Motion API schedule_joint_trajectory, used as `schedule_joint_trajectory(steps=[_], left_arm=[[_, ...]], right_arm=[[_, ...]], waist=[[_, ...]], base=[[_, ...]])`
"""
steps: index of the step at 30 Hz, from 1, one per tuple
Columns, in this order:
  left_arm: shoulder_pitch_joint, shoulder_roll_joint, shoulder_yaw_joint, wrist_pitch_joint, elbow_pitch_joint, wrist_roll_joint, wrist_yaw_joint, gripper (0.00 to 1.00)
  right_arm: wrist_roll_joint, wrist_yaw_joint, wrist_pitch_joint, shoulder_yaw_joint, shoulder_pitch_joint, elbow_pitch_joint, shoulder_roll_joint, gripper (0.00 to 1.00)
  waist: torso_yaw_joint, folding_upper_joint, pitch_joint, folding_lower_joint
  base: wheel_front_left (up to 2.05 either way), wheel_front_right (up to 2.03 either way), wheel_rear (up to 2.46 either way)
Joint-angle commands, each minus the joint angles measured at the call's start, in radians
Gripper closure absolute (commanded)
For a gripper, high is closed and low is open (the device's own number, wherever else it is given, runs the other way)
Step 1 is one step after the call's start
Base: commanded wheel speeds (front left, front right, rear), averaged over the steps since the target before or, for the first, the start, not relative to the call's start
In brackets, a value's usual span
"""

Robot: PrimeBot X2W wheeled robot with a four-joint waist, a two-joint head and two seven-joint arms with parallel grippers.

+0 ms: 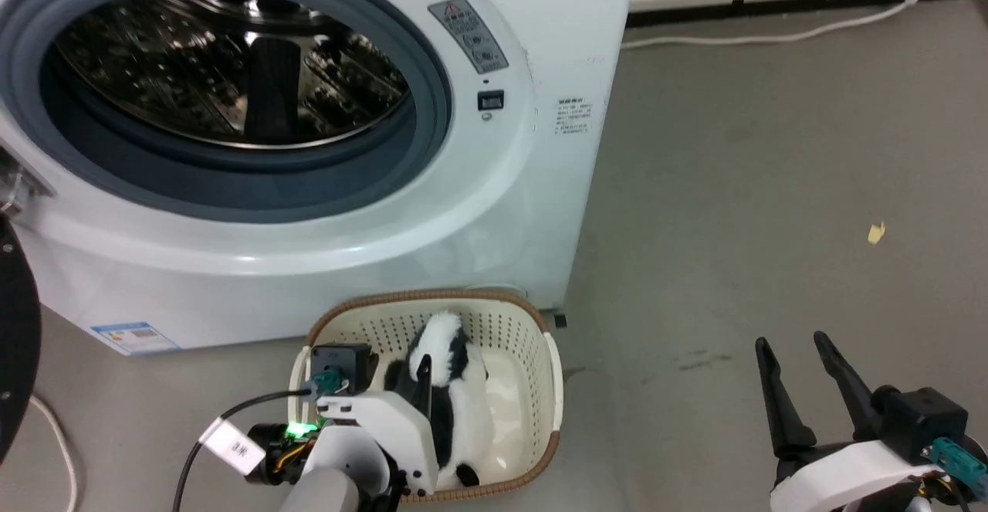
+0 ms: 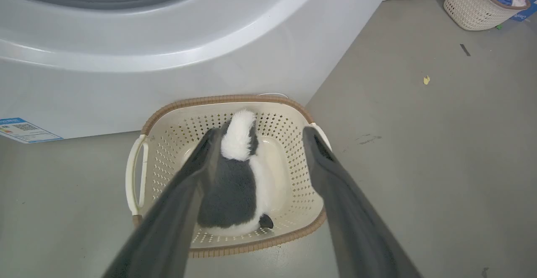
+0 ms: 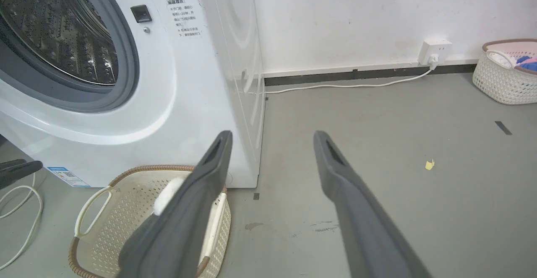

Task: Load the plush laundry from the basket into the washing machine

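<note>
Grey floor; left claw agape over plush laundry; right claw agape, empty

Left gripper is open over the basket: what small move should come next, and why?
Probably lower the left gripper a little around the plush laundry: its open fingers flank the toy, which lies ungripped in the basket, and the porthole of the washing machine stands open.

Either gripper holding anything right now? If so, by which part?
Nothing is held. The left gripper is open over the plush laundry in the basket, not closed on it; the right gripper is open above the floor.
</note>
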Motion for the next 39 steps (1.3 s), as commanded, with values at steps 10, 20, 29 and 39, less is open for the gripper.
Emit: schedule_joint_trajectory(steps=[10, 20, 29, 39], left_arm=[[-0.121, 0.001, -0.065, 0.028, 0.157, -0.07, 0.033, 0.0], [-0.238, 0.01, -0.101, 0.022, 0.299, -0.12, 0.047, 0.0], [-0.335, 0.013, -0.125, 0.018, 0.401, -0.168, 0.058, 0.0], [-0.468, 0.004, -0.169, 0.046, 0.523, -0.242, 0.061, 0.0]], right_arm=[[0.034, -0.001, -0.031, -0.023, -0.039, -0.007, 0.002, 0.0], [0.058, -0.001, -0.053, -0.042, -0.056, -0.037, 0.002, 0.0], [0.069, -0.001, -0.061, -0.068, -0.063, -0.081, 0.002, 0.0], [0.088, -0.001, -0.064, -0.11, -0.062, -0.147, 0.002, 0.0]], waist=[[-0.021, -0.0001, 0.129, -0.0001], [-0.034, -0.0001, 0.251, -0.0001], [-0.026, -0.0001, 0.363, -0.0001], [-0.004, -0.0001, 0.502, -0.0001]], base=[[0.0, 0.0, 0.0], [0.0, 0.0, 0.0], [0.0, 0.0, 0.0], [0.0, 0.0, 0.0]])
